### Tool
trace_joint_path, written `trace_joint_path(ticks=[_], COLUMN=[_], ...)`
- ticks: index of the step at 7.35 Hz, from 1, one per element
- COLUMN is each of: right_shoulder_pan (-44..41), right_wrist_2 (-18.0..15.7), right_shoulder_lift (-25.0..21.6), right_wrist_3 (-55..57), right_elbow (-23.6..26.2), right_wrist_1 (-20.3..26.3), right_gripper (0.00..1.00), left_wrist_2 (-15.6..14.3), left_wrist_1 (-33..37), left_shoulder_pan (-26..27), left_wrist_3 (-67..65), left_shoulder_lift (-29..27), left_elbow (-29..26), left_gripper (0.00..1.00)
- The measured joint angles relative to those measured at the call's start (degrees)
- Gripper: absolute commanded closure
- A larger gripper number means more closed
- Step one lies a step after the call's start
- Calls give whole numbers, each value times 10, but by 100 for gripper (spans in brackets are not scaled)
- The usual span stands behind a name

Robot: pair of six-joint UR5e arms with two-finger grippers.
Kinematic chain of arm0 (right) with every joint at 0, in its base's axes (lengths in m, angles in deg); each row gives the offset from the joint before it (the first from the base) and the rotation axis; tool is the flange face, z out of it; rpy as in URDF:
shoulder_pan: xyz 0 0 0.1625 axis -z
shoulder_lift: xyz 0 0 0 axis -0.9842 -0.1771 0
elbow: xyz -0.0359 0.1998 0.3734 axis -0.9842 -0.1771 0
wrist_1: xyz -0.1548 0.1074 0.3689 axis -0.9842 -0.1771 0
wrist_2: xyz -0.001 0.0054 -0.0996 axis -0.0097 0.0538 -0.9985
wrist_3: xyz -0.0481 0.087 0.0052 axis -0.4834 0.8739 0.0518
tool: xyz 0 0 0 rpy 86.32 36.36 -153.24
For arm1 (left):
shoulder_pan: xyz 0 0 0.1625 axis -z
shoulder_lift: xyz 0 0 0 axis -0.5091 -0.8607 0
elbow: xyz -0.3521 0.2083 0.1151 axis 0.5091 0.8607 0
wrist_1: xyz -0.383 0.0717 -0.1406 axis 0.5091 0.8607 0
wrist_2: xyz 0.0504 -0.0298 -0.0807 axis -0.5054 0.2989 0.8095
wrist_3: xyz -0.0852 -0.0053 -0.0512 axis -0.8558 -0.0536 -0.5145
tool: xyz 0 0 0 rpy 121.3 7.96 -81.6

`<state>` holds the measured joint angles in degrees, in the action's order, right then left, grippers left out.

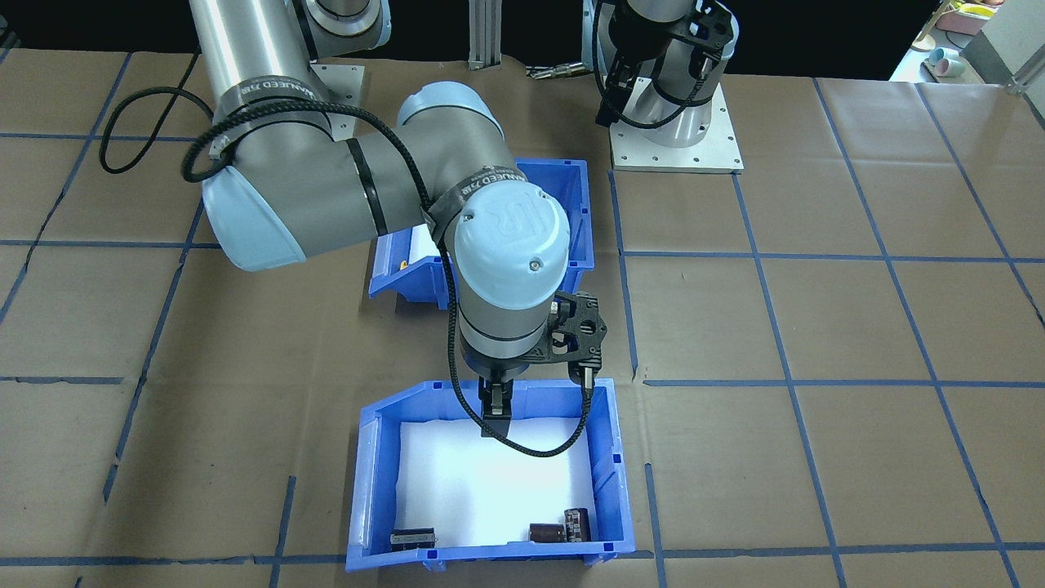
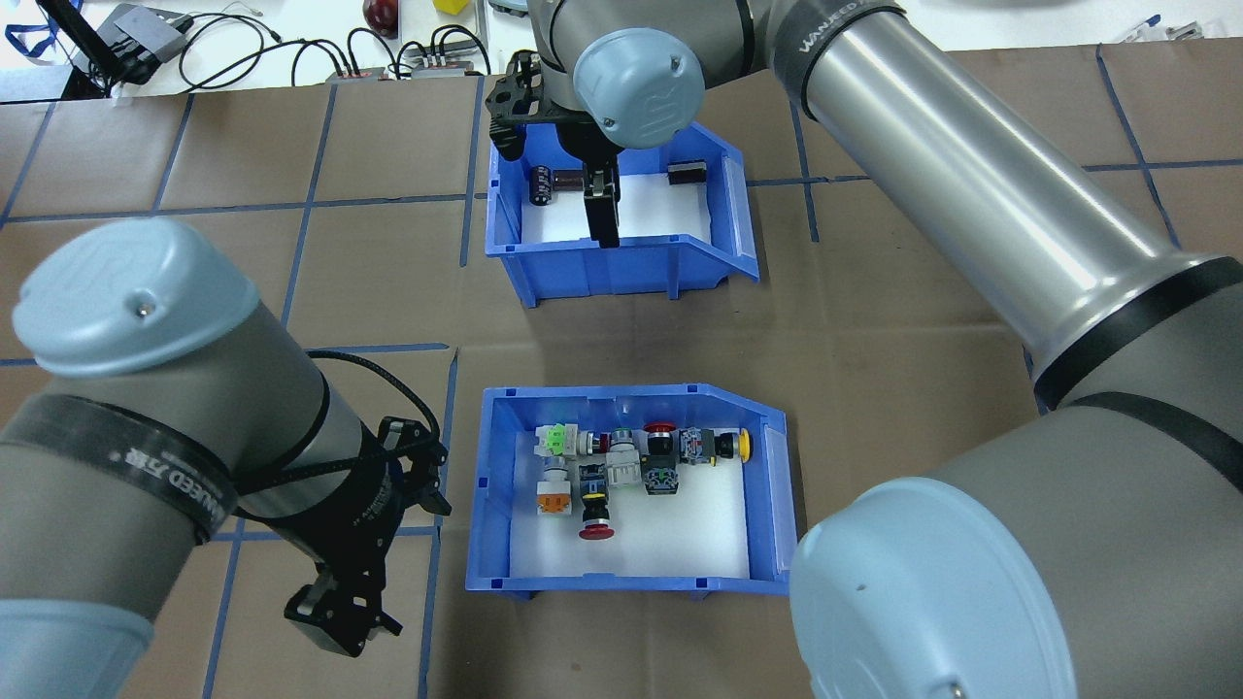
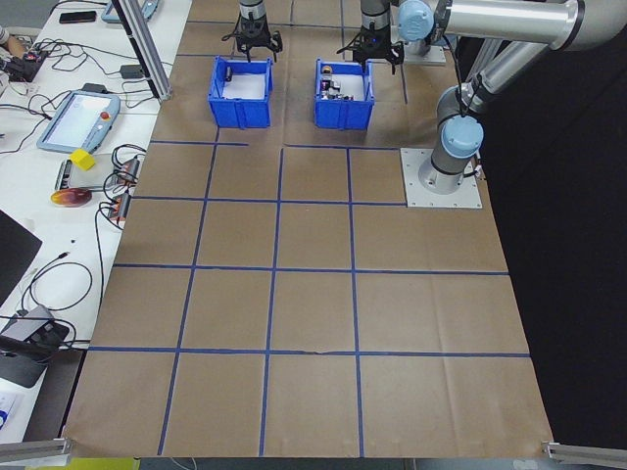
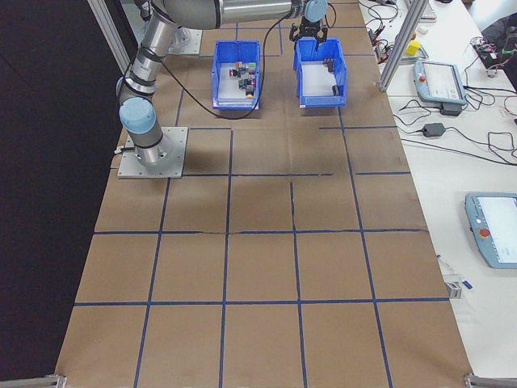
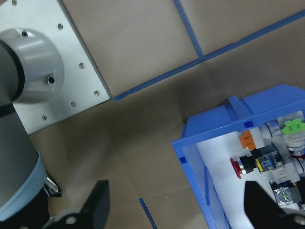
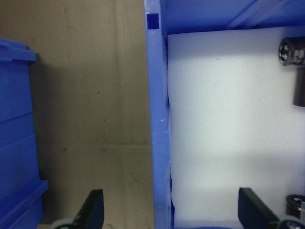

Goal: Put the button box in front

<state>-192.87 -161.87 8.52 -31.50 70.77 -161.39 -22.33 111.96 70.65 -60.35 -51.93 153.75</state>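
Observation:
The button box (image 2: 488, 485) is a blue bin with a white liner holding several colourful push buttons (image 2: 621, 461). It sits nearest the robot, and in the front-facing view the right arm hides most of it (image 1: 571, 184). My left gripper (image 2: 342, 621) hovers open just off the box's left side; the left wrist view shows its fingers (image 5: 97, 200) spread over the box's corner (image 5: 200, 157). My right gripper (image 2: 602, 209) is open at the farther blue bin (image 2: 621, 267), its fingers (image 6: 93, 210) straddling that bin's wall (image 6: 159, 119).
The farther bin (image 1: 363, 490) holds only dark cylinders (image 1: 547, 532) on a white liner. The table is brown paper with a blue tape grid. The left arm's base plate (image 5: 62, 71) lies beside the button box. Cables, tablets and clutter line the table's far edge (image 2: 291, 49).

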Motion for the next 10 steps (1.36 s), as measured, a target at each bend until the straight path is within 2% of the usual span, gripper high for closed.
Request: trace_joint_path(ticks=[2, 3, 4, 5, 7, 10], right_shoulder_pan=[-9, -13, -19, -26, -34, -37], right_wrist_2=[-1, 1, 3, 1, -11, -62], right_shoulder_lift=[6, 9, 16, 25, 32, 26], right_wrist_3=[5, 7, 7, 6, 5, 1], right_elbow=[34, 45, 50, 52, 54, 51], right_wrist_1=[-23, -35, -55, -84, -110, -109], right_gripper=[0, 10, 42, 65, 87, 94], left_wrist_2=[7, 8, 8, 8, 8, 8], left_wrist_1=[-77, -115, -151, -176, -211, -289], left_shoulder_pan=[54, 81, 109, 134, 164, 175], left_wrist_3=[-90, -116, -148, -177, -208, -215], left_shoulder_lift=[-20, -44, -72, -94, -117, -125], left_elbow=[41, 50, 53, 55, 62, 102], left_gripper=[1, 1, 1, 1, 1, 1])
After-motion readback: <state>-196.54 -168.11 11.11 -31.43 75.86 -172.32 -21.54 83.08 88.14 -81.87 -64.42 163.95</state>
